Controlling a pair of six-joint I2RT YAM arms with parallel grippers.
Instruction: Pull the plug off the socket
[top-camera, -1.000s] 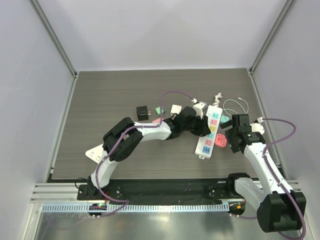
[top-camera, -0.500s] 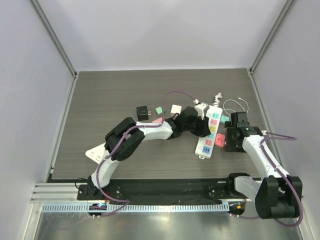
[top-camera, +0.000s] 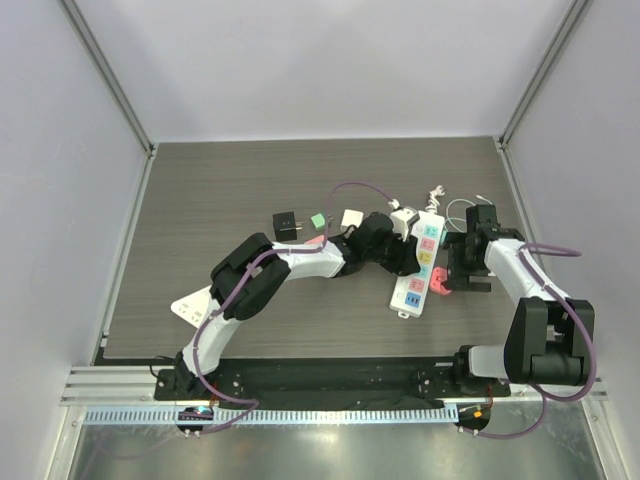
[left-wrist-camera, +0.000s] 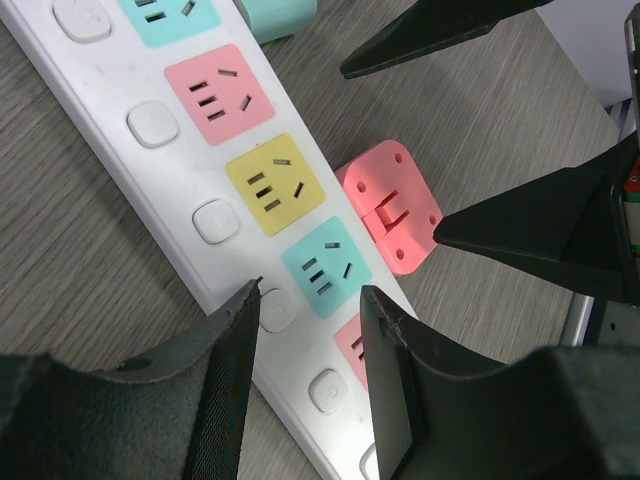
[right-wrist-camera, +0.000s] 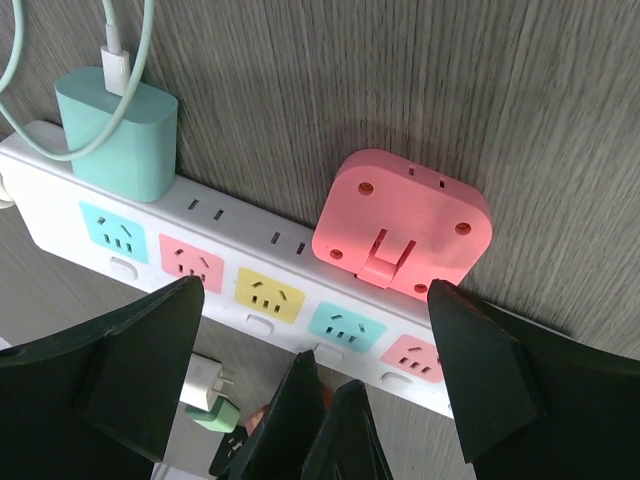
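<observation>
Worktop (top-camera: 220, 190): grey wood-grain laminate, matt, finely lined; socket strip (right-wrist-camera: 230, 215): white plastic, smooth, slight sheen, pastel plastic faces; plug (right-wrist-camera: 403, 225): pink moulded plastic, matt, smooth; charger (right-wrist-camera: 120, 135): teal plastic, satin, smooth; left pincer (left-wrist-camera: 308, 300): black plastic, matt, faintly grained.

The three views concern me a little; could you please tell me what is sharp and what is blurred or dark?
Left wrist: the power strip and pink plug are crisp; the left fingers are dark and soft-edged. Right wrist: the plug is sharp, the right fingers near-black silhouettes. Top external: even light, no glare on the table.
</observation>
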